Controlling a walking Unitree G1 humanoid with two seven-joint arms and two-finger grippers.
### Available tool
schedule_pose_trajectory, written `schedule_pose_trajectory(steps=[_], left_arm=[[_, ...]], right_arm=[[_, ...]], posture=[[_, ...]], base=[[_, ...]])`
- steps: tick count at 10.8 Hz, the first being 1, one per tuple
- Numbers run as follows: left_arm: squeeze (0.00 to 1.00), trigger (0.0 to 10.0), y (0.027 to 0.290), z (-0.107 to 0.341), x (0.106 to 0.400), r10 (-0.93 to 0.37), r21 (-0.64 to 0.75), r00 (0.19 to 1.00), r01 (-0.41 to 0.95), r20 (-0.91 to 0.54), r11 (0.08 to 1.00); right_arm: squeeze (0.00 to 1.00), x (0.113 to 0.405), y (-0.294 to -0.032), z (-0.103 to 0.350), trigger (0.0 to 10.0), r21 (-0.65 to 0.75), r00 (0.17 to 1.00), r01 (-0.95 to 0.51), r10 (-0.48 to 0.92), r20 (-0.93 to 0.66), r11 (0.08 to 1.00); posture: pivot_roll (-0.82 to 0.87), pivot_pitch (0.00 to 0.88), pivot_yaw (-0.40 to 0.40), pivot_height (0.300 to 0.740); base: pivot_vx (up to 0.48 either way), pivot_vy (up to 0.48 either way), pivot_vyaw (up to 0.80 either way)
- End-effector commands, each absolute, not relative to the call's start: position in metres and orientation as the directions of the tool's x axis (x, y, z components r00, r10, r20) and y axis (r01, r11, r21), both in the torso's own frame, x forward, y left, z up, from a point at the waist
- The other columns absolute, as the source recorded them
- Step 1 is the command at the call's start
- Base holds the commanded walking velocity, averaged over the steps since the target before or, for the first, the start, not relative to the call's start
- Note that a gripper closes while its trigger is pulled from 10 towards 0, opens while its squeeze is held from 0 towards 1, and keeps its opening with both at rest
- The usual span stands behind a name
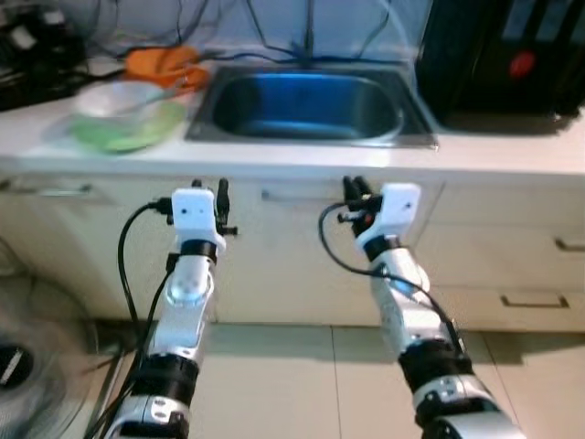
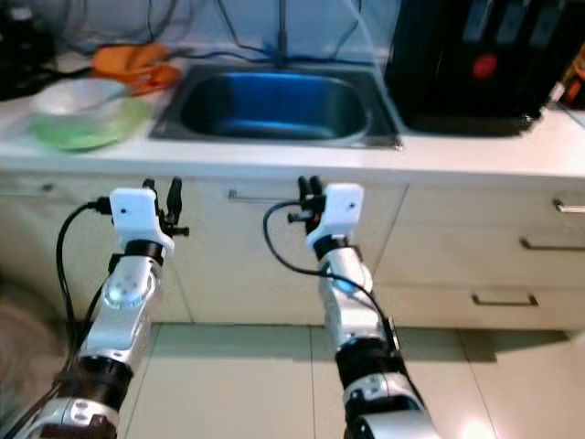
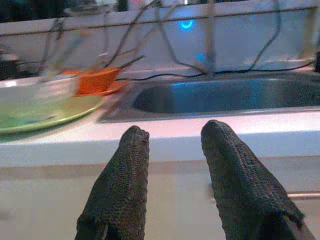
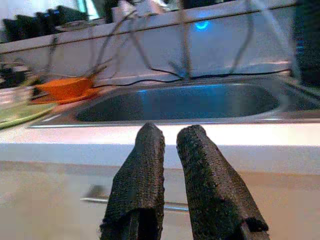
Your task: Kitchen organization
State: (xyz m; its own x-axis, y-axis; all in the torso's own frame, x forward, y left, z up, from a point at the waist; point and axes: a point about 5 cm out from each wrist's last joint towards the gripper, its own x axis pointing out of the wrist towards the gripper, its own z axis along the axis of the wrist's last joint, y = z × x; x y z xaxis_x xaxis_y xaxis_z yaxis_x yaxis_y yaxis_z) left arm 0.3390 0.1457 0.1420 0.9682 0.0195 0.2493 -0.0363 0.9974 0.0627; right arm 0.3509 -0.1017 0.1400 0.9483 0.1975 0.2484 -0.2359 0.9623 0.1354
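Note:
A steel sink [image 1: 306,105] is set into the white counter [image 1: 274,160] ahead of me. Left of it lies a green plate [image 1: 128,135] with a clear bowl [image 1: 111,97] on it. Behind them is an orange dish [image 1: 164,64]. Both arms are raised in front of the cabinet, just above counter height. My left gripper [image 1: 219,190] is open, its fingers [image 3: 132,165] apart with nothing between them, and points at the counter's front edge. My right gripper [image 1: 356,188] is shut and empty, its fingers [image 4: 147,160] nearly touching, level with the sink's front.
A black appliance [image 1: 503,59] stands on the counter right of the sink. Cables [image 3: 165,45] run along the back wall. Drawer handles [image 1: 535,300] show on the cabinet at right. A blurred dark round thing [image 1: 18,366] sits on the floor at left.

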Motion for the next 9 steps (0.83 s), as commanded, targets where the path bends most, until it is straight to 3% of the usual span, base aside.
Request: schedule_pose_trajectory(steps=[1,9], left_arm=[[0.0,10.0,0.138,0.143,0.338,-0.002,0.064,0.967,-0.015,0.254,0.998],[0.0,10.0,0.137,0.161,0.333,-0.022,0.104,0.939,-0.015,0.343,0.995]], right_arm=[[0.0,0.351,-0.107,0.142,10.0,0.13,0.947,-0.223,0.183,0.263,0.966],[0.0,0.353,-0.1,0.157,10.0,0.125,0.923,-0.258,0.206,0.324,0.958]], posture=[[0.15,0.027,0.016,0.74],[0.15,0.0,0.011,0.74]], base=[[0.401,0.0,0.65],[0.421,0.0,0.0]])
